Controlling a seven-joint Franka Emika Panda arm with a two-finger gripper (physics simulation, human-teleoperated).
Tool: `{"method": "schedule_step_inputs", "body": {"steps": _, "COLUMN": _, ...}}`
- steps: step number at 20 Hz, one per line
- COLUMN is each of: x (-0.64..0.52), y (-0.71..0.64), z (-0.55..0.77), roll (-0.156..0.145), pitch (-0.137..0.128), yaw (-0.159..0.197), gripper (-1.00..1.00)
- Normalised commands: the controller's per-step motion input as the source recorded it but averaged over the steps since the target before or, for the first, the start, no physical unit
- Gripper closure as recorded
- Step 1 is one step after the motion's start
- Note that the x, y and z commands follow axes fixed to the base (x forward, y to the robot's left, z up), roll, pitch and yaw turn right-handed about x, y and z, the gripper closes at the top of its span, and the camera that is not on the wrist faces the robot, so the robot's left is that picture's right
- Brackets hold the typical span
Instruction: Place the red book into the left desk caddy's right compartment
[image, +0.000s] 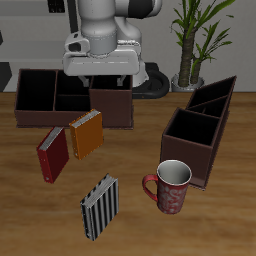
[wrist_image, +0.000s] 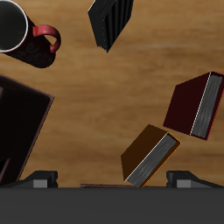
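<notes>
The red book stands upright on the wooden table, close beside the orange book. The left desk caddy stands diagonally at the table's other side. Its right compartment, the large square section, is at the end nearer the table's front edge. My gripper hangs open and holds nothing. It is high over the back of the table above the other caddy, farther back than both books. The red book is well apart from it.
A second identical caddy, set square to the table edge, stands at the back under my gripper. A black-and-white striped book stands near the front edge. A red patterned mug stands just before the diagonal caddy. A potted plant stands behind.
</notes>
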Motion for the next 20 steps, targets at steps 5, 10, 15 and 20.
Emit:
{"method": "schedule_step_inputs", "body": {"steps": 5, "x": 0.12, "y": -0.53, "z": -0.13, "roll": -0.084, "pitch": -0.043, "yaw": 0.012, "gripper": -1.0}}
{"method": "schedule_step_inputs", "body": {"steps": 10, "x": 0.15, "y": -0.39, "z": -0.14, "roll": -0.08, "pitch": -0.003, "yaw": 0.023, "gripper": -1.0}}
{"method": "schedule_step_inputs", "body": {"steps": 15, "x": 0.08, "y": -0.29, "z": 0.01, "roll": -0.023, "pitch": -0.032, "yaw": -0.013, "gripper": -1.0}}
{"method": "schedule_step_inputs", "body": {"steps": 20, "x": 0.04, "y": -0.37, "z": -0.04, "roll": -0.013, "pitch": -0.024, "yaw": -0.038, "gripper": -1.0}}
